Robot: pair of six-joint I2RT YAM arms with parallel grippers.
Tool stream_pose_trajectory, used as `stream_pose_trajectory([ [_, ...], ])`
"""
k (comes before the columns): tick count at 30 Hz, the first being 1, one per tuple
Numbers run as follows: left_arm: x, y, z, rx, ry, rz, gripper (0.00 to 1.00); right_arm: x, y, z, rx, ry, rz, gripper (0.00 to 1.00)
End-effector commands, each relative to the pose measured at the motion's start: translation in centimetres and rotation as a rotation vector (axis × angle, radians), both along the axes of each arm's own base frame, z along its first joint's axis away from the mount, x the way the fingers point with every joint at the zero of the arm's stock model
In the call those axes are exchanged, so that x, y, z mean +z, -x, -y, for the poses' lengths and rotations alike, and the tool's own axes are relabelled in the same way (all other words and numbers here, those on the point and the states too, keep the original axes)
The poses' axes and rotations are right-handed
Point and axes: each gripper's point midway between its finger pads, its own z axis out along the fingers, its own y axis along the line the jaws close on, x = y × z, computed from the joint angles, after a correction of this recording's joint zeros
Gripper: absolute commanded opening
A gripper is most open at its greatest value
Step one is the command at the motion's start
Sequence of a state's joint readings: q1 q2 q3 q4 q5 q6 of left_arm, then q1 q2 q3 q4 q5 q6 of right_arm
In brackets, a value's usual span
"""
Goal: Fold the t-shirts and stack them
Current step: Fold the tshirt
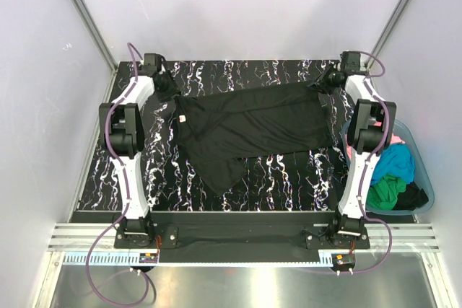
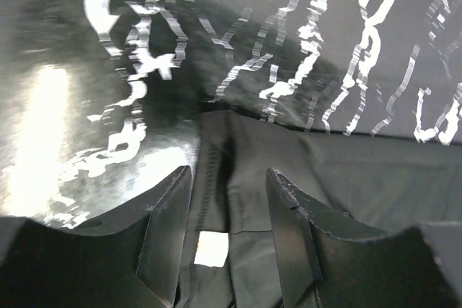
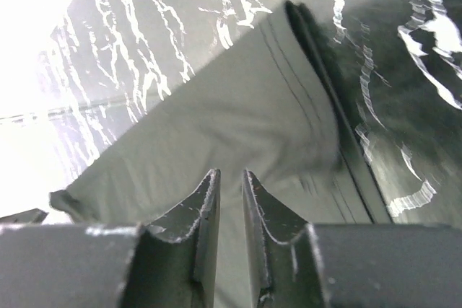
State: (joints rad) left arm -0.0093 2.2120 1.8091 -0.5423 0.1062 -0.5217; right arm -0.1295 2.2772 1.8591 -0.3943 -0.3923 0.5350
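A large black t-shirt [image 1: 253, 124] lies spread across the far half of the marble-patterned table, one sleeve pointing toward the near edge. My left gripper [image 1: 167, 86] is at its far left corner. In the left wrist view its jaws [image 2: 229, 172] stand wide open, straddling the shirt's collar edge [image 2: 361, 178] and a white label [image 2: 211, 249]. My right gripper [image 1: 326, 81] is at the far right corner. In the right wrist view it [image 3: 231, 174] is slightly open, not gripping the cloth [image 3: 216, 106], which lies flat beyond the tips.
A translucent teal tub [image 1: 427, 182] stands off the table's right edge beside the right arm. It holds pink [image 1: 395, 139], turquoise [image 1: 398, 162] and green [image 1: 382, 190] shirts. Grey walls enclose the table on three sides.
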Motion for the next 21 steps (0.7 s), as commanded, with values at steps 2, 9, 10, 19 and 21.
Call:
stream_pose_trajectory([
  [2, 2.5, -3.0, 0.8, -0.078, 0.017, 0.132, 0.50, 2.1, -3.1, -3.1, 0.079, -0.101, 0.106, 0.24],
  [9, 0.8, -3.9, 0.5, -0.030, 0.045, 0.086, 0.47, -1.6, -4.5, -3.9, 0.030, -0.109, 0.037, 0.20],
  [10, 0.6, -4.0, -0.8, -0.006, 0.040, 0.082, 0.47, -2.1, -4.5, -3.6, 0.014, -0.097, 0.024, 0.18],
  [19, 1.3, -3.3, -2.8, 0.105, 0.004, 0.087, 0.42, -5.7, -4.1, -1.1, -0.106, 0.007, -0.089, 0.04],
  [21, 1.8, -3.1, -2.4, 0.093, 0.025, 0.110, 0.42, -5.9, -4.5, -1.2, -0.102, 0.005, -0.089, 0.04],
])
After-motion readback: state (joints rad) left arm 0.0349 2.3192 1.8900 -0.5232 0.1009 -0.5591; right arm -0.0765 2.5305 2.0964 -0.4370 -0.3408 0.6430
